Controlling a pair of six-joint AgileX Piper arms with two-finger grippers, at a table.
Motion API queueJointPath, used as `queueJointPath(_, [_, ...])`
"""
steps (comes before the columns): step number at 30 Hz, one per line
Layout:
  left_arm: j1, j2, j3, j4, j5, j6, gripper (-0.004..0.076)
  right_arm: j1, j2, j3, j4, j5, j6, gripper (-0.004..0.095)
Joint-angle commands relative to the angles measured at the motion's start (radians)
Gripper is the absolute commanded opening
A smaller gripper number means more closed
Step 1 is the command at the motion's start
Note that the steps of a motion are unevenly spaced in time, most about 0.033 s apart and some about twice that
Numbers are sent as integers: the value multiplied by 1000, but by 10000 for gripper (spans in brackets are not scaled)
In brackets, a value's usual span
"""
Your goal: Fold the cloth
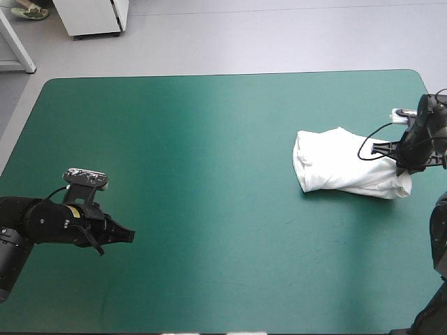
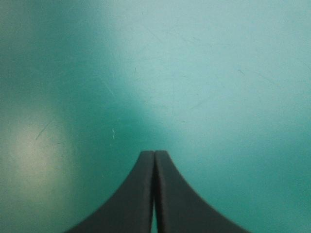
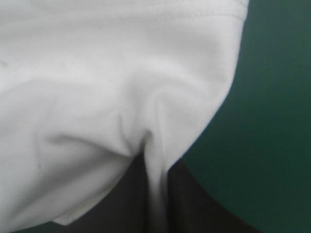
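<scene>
In what looked an early step, the right tool pinched the bunched T-shirt near the worktop's right edge, the left tool pressed together well apart; next it likely needed releasing.

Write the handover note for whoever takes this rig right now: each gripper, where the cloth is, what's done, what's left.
Left gripper: shut, holding nothing, over bare teal-green cover near the table's left front.
Right gripper: shut on the T-shirt, pinching a fold at the bundle's right end.
T-shirt: a compact white bundle lying on the cover close to the table's right edge.
Done: the cloth seems gathered into a bundle; how neat the folds are cannot be told.
Left: probably check the fold, then release the right grip and pull that arm clear.
</scene>
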Motion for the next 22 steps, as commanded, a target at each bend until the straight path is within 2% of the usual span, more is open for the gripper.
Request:
queueJointPath(1, [-1, -16, -24, -20, -31, 0, -9, -37, -60, -22, 6, -10, -24, -18])
queueJointPath(3, [-1, -16, -24, -20, -31, 0, -9, -58, -60, -22, 38, -40, -30, 23])
queueJointPath(5, [-1, -16, -24, -20, -31, 0, -9, -80, -60, -22, 86, -51, -38, 135])
queueJointPath(10, [-1, -16, -24, -20, -33, 15, -9, -135, -60, -22, 121, -12, -45, 755])
queueJointPath(12, [-1, -16, -24, -17, -38, 23, -9, -152, -60, -22, 167, 28, -50, 908])
queueJointPath(13, [-1, -16, -24, -12, -43, 23, -9, -152, -64, -22, 188, 33, -57, 937])
queueJointPath(16, [-1, -18, -24, -11, -79, 25, -9, -143, -123, 11, 249, 32, -83, 906])
queueJointPath(18, [-1, -20, -24, -11, -115, 25, -9, -124, -183, 33, 250, 32, -83, 810])
queueJointPath(20, [-1, -20, -24, -16, -157, 25, -9, -106, -246, 57, 243, 29, -83, 631])
queueJointPath(22, [-1, -20, -24, -20, -197, 25, -9, -90, -327, 95, 243, 18, -86, 382])
